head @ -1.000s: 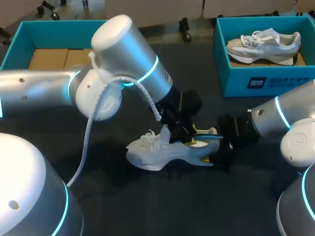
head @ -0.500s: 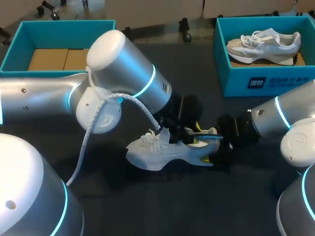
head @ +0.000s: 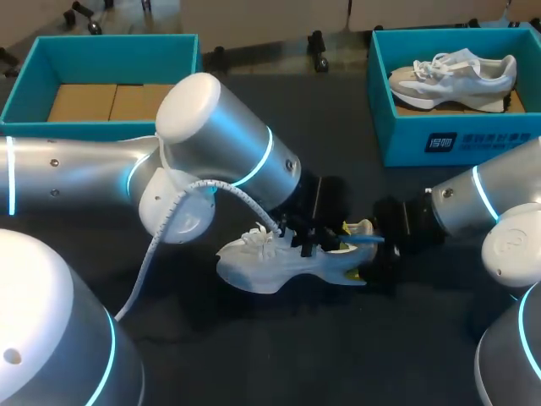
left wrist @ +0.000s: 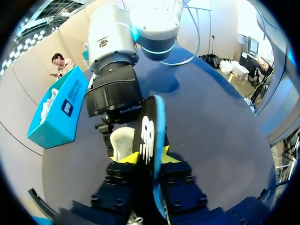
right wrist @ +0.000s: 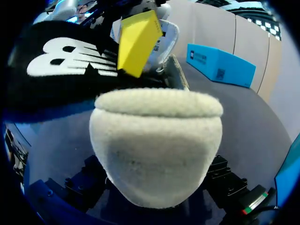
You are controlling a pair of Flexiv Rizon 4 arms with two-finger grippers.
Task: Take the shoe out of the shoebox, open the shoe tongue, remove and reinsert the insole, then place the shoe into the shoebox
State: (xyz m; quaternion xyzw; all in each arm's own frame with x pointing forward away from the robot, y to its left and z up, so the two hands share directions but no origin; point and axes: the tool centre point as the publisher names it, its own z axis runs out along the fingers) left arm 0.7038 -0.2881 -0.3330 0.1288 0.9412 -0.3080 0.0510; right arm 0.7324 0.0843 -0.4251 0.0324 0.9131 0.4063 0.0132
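**Step in hand: insole handling.** The white mesh running shoe (head: 270, 264) rests on the dark tabletop (head: 254, 355) between the two arms. Its toe points toward the left arm (head: 220, 152) and its heel toward the right arm (head: 461, 207). It is well apart from both boxes.

**Right jaws.** They are closed on the shoe's cream, fleecy heel, which fills the space between them in the right wrist view. This pins the shoe to the tabletop.

**Left jaws.** They grip the black foam insole with a blue rim (left wrist: 149, 136). It stands on edge between the two yellow tips, directly over the shoe's opening. Whether its front end sits inside the shoe cannot be told.

**Assessment.** The insole is at the mouth of the shoe, so the removal/reinsertion stage is under way. The frames do not show which half.
- If removing: draw the insole up and back along the shoe's length while the right jaws hold the heel down.
- If reinserting: turn the insole flat, lead its toe end under the tongue, and press the heel end down last.

**Boxes.** The open teal cardboard shoebox with a bare floor (head: 34, 76), far left, is the likely destination. A second teal shoebox (head: 423, 139), far right, holds a grey-and-white sneaker (head: 452, 76).
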